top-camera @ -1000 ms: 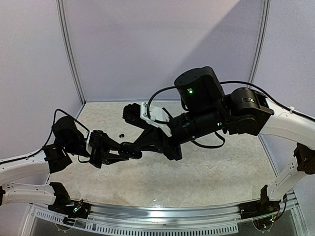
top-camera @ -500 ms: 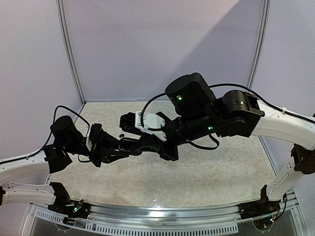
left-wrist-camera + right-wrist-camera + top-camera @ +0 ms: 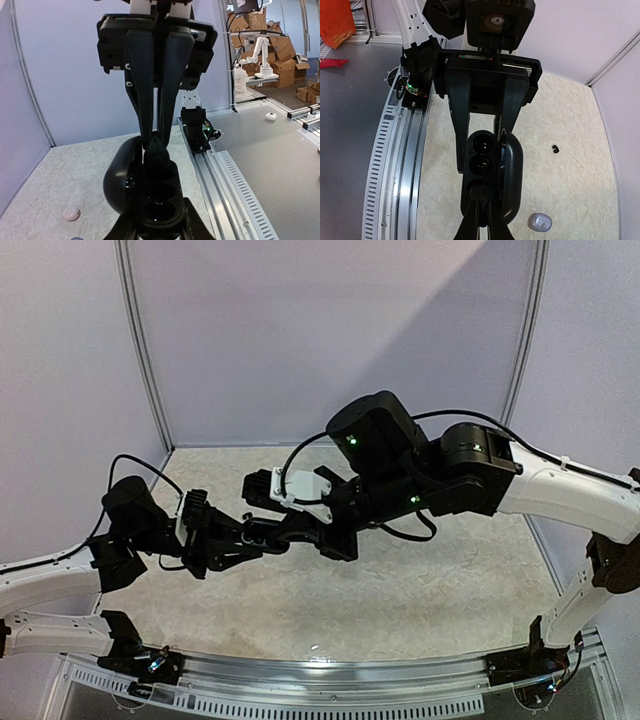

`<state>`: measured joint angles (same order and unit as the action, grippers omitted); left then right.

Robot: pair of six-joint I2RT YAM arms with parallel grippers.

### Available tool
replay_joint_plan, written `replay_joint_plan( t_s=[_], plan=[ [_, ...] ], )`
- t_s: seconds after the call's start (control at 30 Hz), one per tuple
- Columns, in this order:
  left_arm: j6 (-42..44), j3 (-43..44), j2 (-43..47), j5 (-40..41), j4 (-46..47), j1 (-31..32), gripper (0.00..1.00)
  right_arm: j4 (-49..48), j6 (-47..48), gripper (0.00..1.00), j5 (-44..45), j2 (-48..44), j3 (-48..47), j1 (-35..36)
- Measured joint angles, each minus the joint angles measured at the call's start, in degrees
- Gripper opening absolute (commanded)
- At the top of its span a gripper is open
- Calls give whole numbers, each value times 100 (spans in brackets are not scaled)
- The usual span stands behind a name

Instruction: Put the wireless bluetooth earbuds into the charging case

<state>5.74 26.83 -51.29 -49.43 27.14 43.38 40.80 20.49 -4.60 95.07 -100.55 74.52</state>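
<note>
While the left pincer (image 3: 240,543) grips one case (image 3: 157,195), one earbud lies loose.

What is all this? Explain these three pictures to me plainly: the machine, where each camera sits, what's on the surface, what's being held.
Two robot arms are bolted at the near edge of a table. One picture looks down from above and behind them. The other two come from a camera on each arm's wrist. The left gripper holds a black charging case with its lid open. The right gripper is pinched shut with its tips at the case's pockets; whether a bud sits between them cannot be seen. On the marbled surface lie a black earbud and a small pale rounded piece.
</note>
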Motion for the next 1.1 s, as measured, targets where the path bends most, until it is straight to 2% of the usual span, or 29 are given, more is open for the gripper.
replay_joint_plan(
  t_s=[0.73,0.97,1.1],
  plan=[
    [11,-57,0,94,-13,0,0,551,415,0,168,369,-494,-17],
    [20,-59,-4,170,-7,0,0,629,437,14,308,457,-614,-17],
    [17,-59,-9,225,-13,-4,0,682,468,16,415,553,-704,-17]
  ],
)
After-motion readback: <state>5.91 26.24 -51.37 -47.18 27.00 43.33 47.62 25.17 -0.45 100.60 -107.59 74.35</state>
